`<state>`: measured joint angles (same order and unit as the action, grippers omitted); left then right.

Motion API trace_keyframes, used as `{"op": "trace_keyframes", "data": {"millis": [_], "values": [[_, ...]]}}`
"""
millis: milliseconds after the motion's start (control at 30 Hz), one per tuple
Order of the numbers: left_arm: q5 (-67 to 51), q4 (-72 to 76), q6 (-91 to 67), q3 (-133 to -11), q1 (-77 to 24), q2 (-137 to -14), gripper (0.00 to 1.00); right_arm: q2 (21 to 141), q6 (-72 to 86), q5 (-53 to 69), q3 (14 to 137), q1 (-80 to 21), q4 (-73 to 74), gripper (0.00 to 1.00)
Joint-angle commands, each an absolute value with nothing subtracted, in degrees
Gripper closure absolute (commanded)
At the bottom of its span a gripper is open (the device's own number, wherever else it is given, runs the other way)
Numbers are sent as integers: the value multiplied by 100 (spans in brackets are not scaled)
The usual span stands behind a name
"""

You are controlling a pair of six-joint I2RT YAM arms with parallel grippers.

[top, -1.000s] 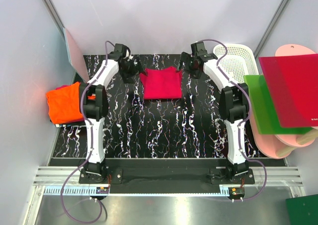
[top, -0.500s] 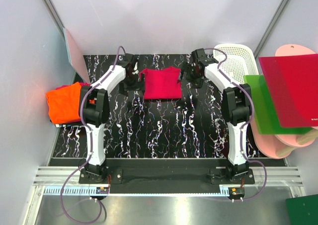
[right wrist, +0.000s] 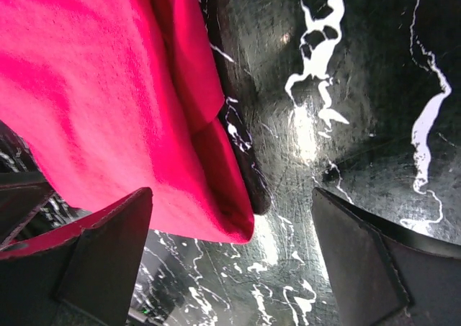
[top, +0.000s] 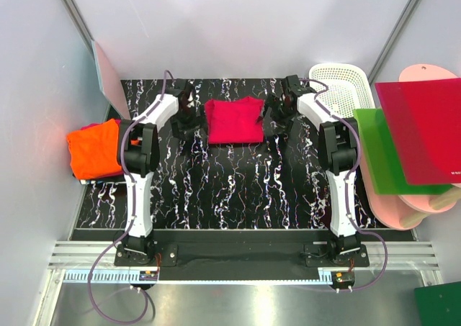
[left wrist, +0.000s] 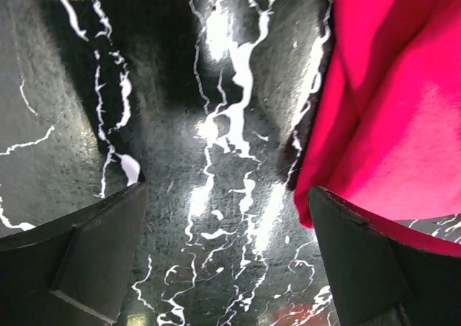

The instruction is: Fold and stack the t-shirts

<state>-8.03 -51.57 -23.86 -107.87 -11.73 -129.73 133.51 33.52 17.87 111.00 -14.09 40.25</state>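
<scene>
A folded crimson-pink t-shirt (top: 234,121) lies flat at the back middle of the black marbled table (top: 238,189). An orange t-shirt (top: 94,147) sits folded at the table's left edge, on top of something red. My left gripper (top: 183,123) hangs low just left of the crimson shirt, open. In the left wrist view its jaws (left wrist: 227,222) span bare table, and the shirt's edge (left wrist: 389,103) lies by the right finger. My right gripper (top: 277,121) is open just right of the shirt. In the right wrist view the shirt's corner (right wrist: 108,103) reaches between its jaws (right wrist: 230,225).
A white plastic basket (top: 346,88) stands at the back right. Beside it a green board (top: 385,150) and a red board (top: 425,128) rest on pink boards (top: 403,211). A pale pink panel (top: 108,74) leans at the back left.
Both grippers have come from the shirt's far corners toward me and down beside its left and right edges. The shirt has not moved; both stay open.
</scene>
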Motion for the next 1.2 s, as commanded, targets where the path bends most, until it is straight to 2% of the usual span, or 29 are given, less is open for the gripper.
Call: {"op": "trace_keyframes", "data": {"millis": [0, 167, 300, 467, 533, 733, 900, 1033, 1167], "values": [[-766, -5019, -2399, -10864, -1195, -12464, 1, 13272, 3454, 2188, 11329, -1397, 3973, 3], [-747, -4905, -2355, -10810, -1195, -12348, 1, 13043, 3349, 2188, 11154, -1397, 3920, 2], [-730, -5036, -2452, -11118, -1195, -12227, 1, 12895, 3436, 2863, 11118, -1441, 3797, 6], [-20, -5010, -2181, -11382, -1186, -10973, 1, 12507, 3139, 3531, 11328, -1854, 3568, 6], [683, -4992, -2127, -11330, -1169, -10297, 1, 12577, 3103, 3866, 11582, -2152, 3577, 7], [2345, -4563, -2285, -10758, -1037, -8485, 1, 13472, 3558, 4745, 12286, -3075, 3568, 7], [3811, -4290, -2074, -10600, -976, -7621, 1, 14571, 4139, 5325, 13198, -3682, 3437, 7], [3938, -4280, -1793, -10775, -896, -7541, 1, 15265, 4657, 5519, 13850, -4086, 3305, 8], [3369, -4324, -1951, -10740, -888, -7576, 1, 15766, 4895, 5388, 14378, -4411, 3183, 7]]}}
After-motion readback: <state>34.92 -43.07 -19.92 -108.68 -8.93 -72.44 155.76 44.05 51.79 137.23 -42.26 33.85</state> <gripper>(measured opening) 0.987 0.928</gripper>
